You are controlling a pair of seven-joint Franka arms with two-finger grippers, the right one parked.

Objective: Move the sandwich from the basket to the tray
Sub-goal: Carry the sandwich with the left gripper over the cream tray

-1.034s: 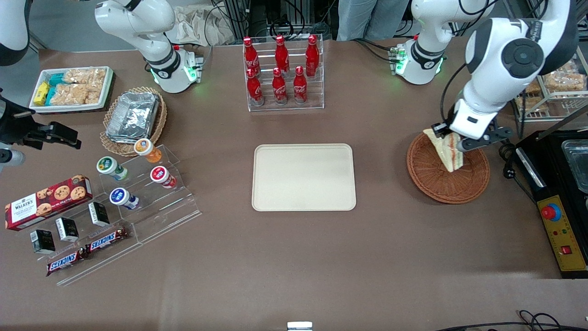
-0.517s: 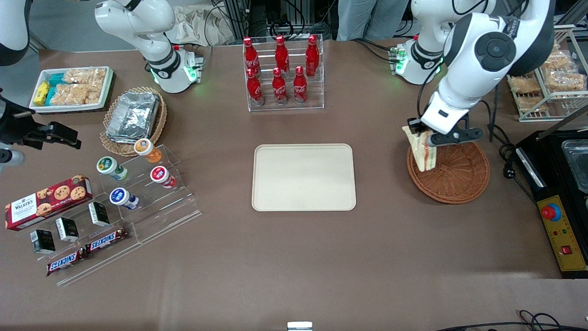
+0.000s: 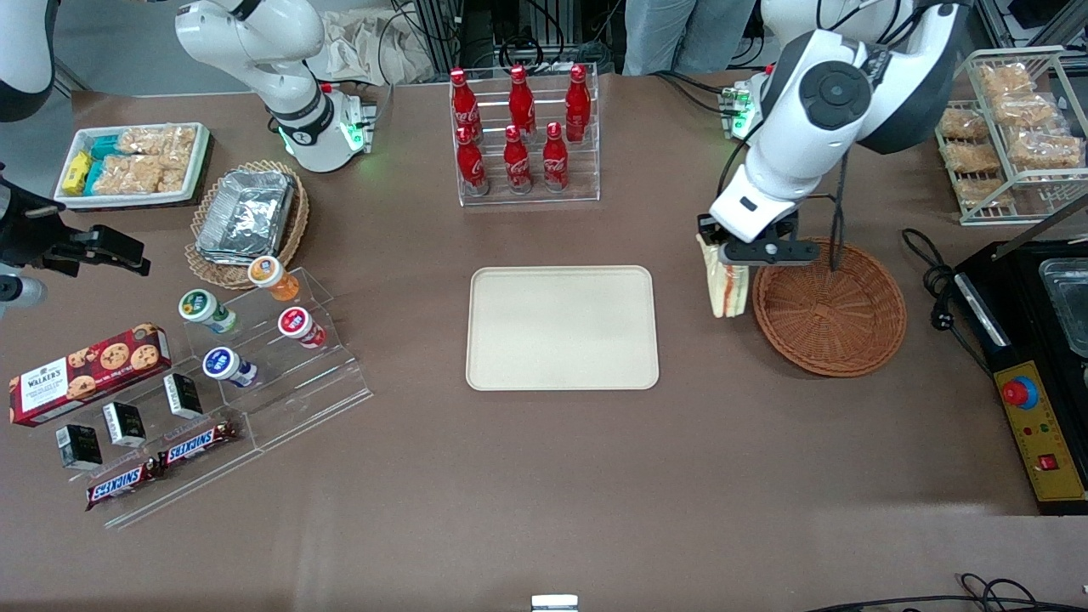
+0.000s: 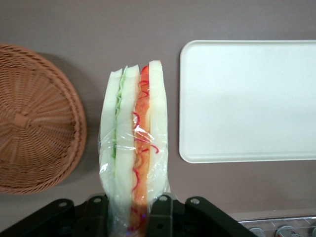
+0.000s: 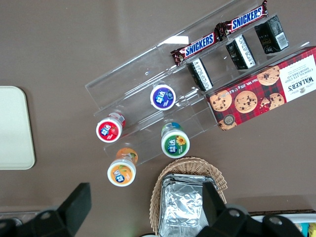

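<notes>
My gripper (image 3: pixel 728 256) — pinching the sandwich (image 3: pixel 728 287) | aloft, between basket (image 3: pixel 830 308) and tray (image 3: pixel 562 328) — over bare table (image 3: pixel 544 476)

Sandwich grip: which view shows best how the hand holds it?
The left wrist view: the hand is shut on the sandwich at one end, filling layers clear. The front view shows the sandwich hanging between basket and tray. The right wrist view misses it.
</notes>
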